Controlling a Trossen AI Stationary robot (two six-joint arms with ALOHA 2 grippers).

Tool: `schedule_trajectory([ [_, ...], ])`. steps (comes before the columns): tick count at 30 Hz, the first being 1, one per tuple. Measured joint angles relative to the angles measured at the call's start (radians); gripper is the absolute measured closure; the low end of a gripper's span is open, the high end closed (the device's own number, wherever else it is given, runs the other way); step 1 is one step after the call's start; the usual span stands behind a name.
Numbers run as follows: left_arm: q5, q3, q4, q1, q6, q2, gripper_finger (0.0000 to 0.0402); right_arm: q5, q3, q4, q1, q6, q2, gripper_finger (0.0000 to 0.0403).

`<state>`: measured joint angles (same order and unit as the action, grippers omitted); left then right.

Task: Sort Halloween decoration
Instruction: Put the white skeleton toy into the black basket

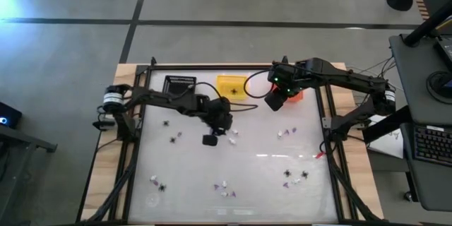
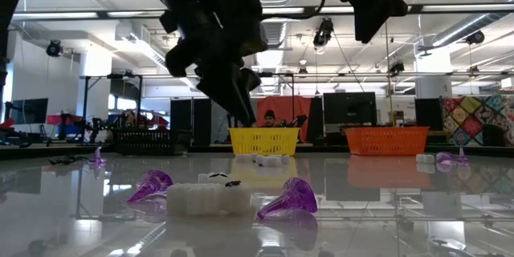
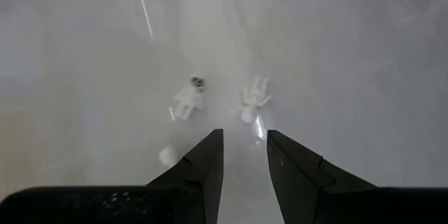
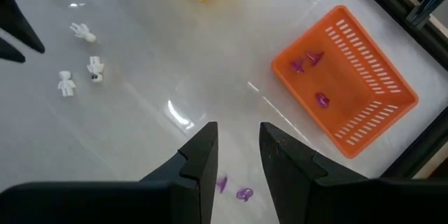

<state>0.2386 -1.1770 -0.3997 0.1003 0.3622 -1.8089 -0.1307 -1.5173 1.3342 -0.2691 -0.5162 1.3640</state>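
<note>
Tiny trinkets lie scattered on the white table: white figures point(image 3: 187, 100) point(image 3: 253, 98), purple bits point(image 2: 289, 197) point(image 4: 244, 194) and black spider shapes point(image 1: 167, 122). My left gripper point(image 3: 243, 140) point(image 1: 210, 139) hovers open at mid-table, just short of the three white figures, touching nothing. My right gripper point(image 4: 236, 136) point(image 1: 275, 101) hangs open and empty above the table beside the orange basket point(image 4: 343, 84), which holds three purple bits point(image 4: 308, 61).
A black basket point(image 1: 180, 83), a yellow basket point(image 1: 231, 86) and the orange basket point(image 1: 295, 96) stand in a row along the far edge. A dark frame point(image 1: 134, 141) borders the table. More trinkets lie near the near edge point(image 1: 224, 187) and right side point(image 1: 296, 176).
</note>
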Motion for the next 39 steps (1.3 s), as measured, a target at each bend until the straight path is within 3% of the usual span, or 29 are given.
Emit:
schedule_trajectory([
  [39,-0.002,-0.067,0.084,-0.034,-0.005,-0.211,0.0308,0.003,0.000,-0.001,0.000,-0.062,0.000,0.0303],
])
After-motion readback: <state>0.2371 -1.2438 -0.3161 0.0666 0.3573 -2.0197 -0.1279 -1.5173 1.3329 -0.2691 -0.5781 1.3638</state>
